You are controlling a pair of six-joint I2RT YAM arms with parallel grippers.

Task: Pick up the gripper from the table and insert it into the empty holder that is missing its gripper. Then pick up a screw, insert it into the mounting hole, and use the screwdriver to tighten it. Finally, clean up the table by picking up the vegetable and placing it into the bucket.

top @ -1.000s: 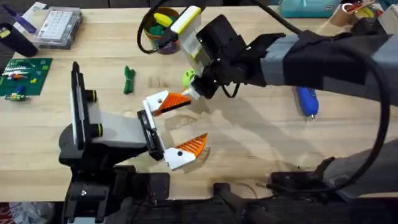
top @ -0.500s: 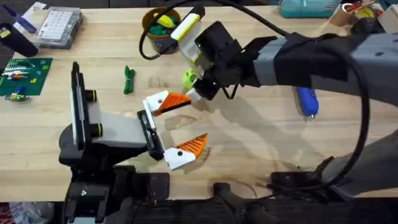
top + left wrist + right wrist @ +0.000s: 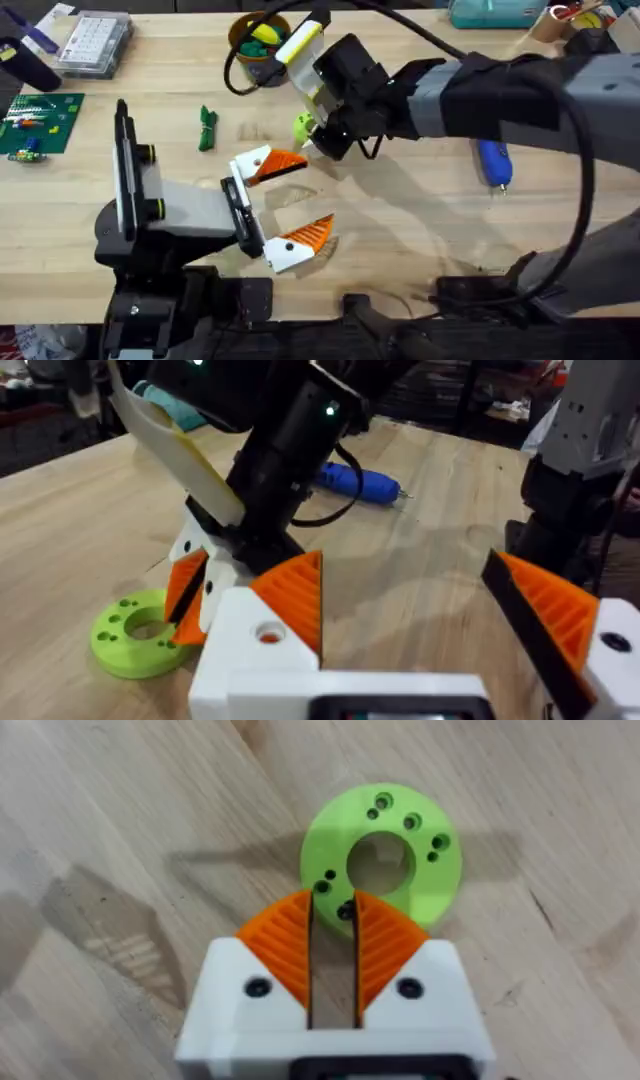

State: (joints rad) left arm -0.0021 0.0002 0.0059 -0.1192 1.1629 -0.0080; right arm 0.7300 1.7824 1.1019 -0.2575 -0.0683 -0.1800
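Right fingers (image 3: 333, 945): nearly closed, orange pads pinching the rim of the flat lime-green ring with holes (image 3: 382, 858) on the wooden desk (image 3: 400, 230).
Left fingers (image 3: 285, 205): spread wide, holding nothing.
Screwdriver: bright blue pen-shaped tool (image 3: 494, 162) lies untouched at the right.
Vegetable: small dark green knobbly piece (image 3: 206, 128) lies on the desk, apart from the round orange bucket (image 3: 256, 45).
Progress: judging by this, fastening and cleanup remain.

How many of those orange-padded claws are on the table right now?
2. The left gripper hovers wide open near the table's middle. The right gripper sits just beyond it, nearly closed on the lime-green ring. More may be hidden.
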